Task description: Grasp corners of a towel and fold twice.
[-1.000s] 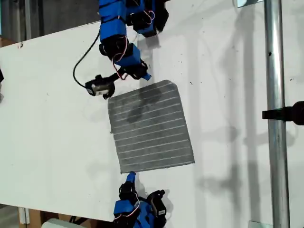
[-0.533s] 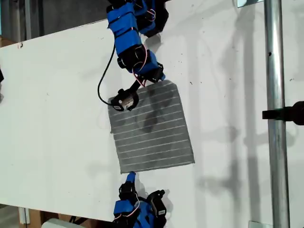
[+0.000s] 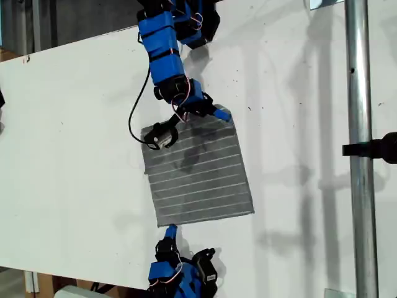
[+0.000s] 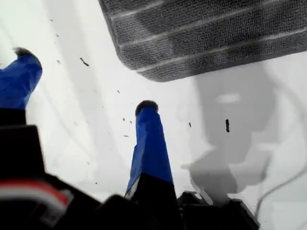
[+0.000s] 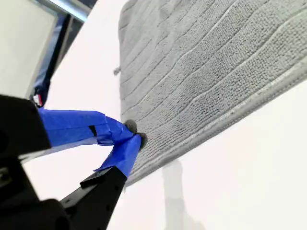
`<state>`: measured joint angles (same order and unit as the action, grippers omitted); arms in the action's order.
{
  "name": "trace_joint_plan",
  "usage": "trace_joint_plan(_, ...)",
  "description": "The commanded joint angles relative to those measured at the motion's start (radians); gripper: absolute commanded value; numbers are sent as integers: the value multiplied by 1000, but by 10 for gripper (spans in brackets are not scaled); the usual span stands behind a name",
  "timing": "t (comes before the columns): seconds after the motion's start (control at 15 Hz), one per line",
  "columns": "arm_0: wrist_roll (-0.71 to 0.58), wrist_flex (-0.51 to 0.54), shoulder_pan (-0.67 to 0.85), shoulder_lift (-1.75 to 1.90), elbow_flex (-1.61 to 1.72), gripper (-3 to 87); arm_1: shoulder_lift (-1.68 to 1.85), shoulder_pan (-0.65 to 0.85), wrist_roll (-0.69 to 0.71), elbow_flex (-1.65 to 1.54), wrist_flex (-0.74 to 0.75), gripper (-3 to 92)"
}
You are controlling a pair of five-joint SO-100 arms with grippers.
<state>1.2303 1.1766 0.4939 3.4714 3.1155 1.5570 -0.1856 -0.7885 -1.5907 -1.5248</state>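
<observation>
One grey striped towel (image 3: 197, 169) lies flat on the white table (image 3: 74, 143) between two blue arms. My second gripper (image 5: 132, 136), clenched on the towel's edge near a corner, has swung in from beside the towel. My first gripper (image 4: 86, 81) rests released just off another corner (image 4: 144, 69), unmoved. No writing is legible.

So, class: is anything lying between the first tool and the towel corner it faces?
Nothing visible does. Only bare white table separates my first tool, jaws open, from the nearest corner of the towel.
</observation>
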Motion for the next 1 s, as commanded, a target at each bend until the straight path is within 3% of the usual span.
trace_joint_plan(0.0,12,-11,17,6,0,-27,-83,14,9,-34,78,414)
trace_joint_plan(0.27,14,-9,17,6,0,-27,-291,20,2,-29,181,380)
trace_joint_plan(0.33,14,-9,17,6,0,-27,-319,29,9,-26,192,337)
trace_joint_plan(0.53,14,-9,17,6,0,-27,-374,55,29,18,196,91)
trace_joint_plan(0.73,14,-9,17,6,0,-27,-353,49,28,64,170,-2)
trace_joint_plan(0.93,71,11,-23,6,-31,-29,-319,49,29,71,166,-2)
